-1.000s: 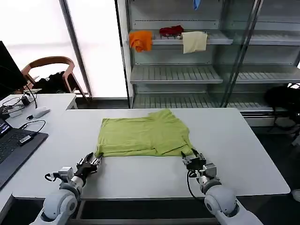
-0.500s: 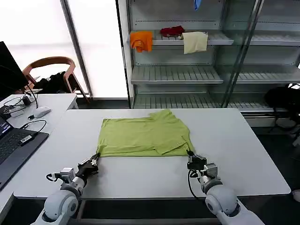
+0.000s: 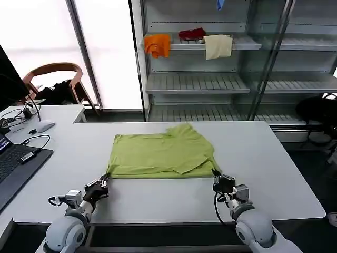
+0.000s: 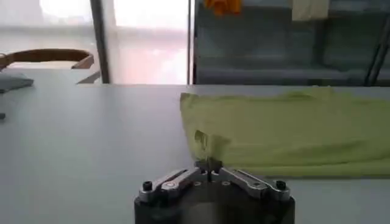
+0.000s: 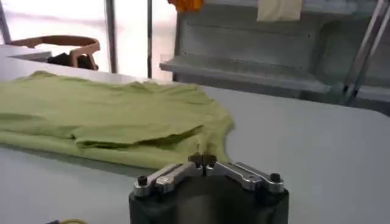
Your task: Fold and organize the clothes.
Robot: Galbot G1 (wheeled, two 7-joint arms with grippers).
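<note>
1. At the near left of the white table (image 3: 274, 174), the left gripper (image 3: 103, 182) was clenched on the near left corner of the lime T-shirt (image 3: 160, 155), its metal fingers meeting on a small raised pinch of thin cloth, a detail plain in the left wrist view (image 4: 209, 163).
2. The T-shirt lay mid-table, folded into a rough rectangle, soft and lightly creased, its far edge bunched into a small hump.
3. From the right wrist, the shirt (image 5: 116, 115) showed a layered near edge, with one flap lying over another and a shadowed gap between them.
4. At the near right, the right gripper (image 3: 217, 174) had its fingers pressed together at the shirt's near right corner (image 5: 204, 160); a pinch of cloth was caught between them.
5. Behind, slatted metal shelves (image 3: 197, 83) held an orange cloth (image 3: 157, 45) and a cream cloth (image 3: 218, 46).
</note>
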